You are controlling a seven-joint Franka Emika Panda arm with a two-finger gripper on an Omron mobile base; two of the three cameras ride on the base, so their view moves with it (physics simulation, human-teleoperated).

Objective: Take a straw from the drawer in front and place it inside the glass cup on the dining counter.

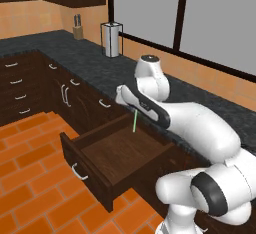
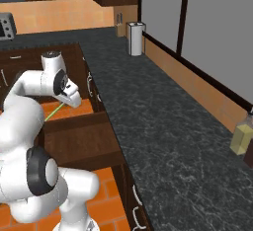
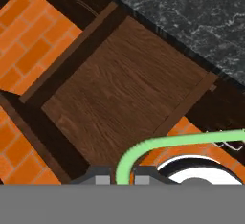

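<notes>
Hand [image 3: 119,176] clamped on straw [image 3: 158,144], long axis hanging down over open drawer [image 1: 107,153].

Straw [image 1: 135,120] in the end effector [image 1: 133,108], above the open drawer [image 1: 107,150] below the counter [image 2: 168,126].

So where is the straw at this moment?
The straw is held in the shut claw, hanging above the open drawer. In the left base view it is near the centre, just in front of the black counter.
</notes>
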